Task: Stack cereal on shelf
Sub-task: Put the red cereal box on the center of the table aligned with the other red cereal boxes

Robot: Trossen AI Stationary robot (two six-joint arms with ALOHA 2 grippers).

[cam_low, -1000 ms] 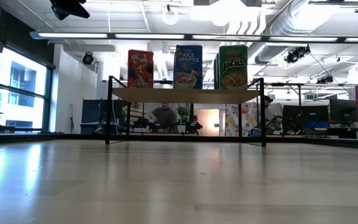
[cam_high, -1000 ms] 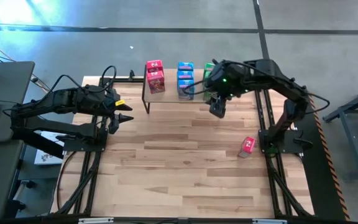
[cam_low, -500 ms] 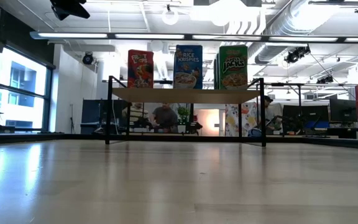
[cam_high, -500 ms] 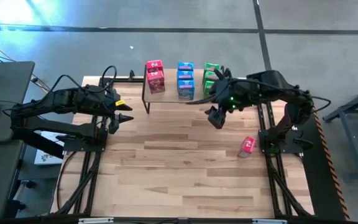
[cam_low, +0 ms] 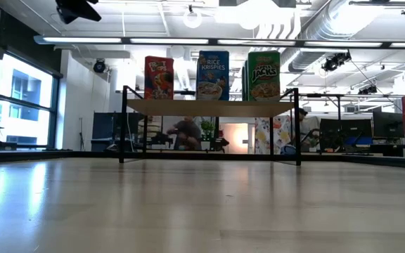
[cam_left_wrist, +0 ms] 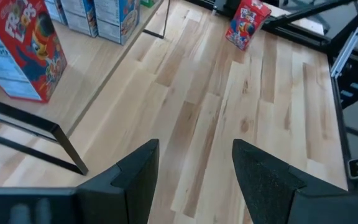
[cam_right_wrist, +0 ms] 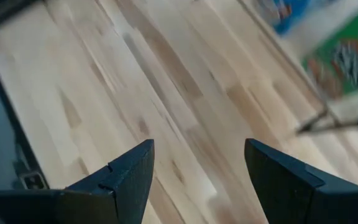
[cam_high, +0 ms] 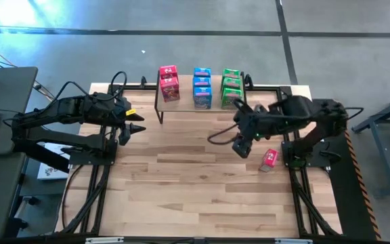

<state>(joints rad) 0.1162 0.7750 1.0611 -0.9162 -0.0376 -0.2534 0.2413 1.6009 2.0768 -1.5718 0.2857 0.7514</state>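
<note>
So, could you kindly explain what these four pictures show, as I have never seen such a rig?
Two dark robot arms work at a wooden table. One picture looks straight down, one looks level across the tabletop, and two come from cameras on the wrists. At the far edge stands a small shelf holding red, blue and green cereal boxes. One more red box stands on the table near the right arm. The right gripper hangs open over the table, close to that box; the left gripper waits open at the left side. Neither holds anything.
</note>
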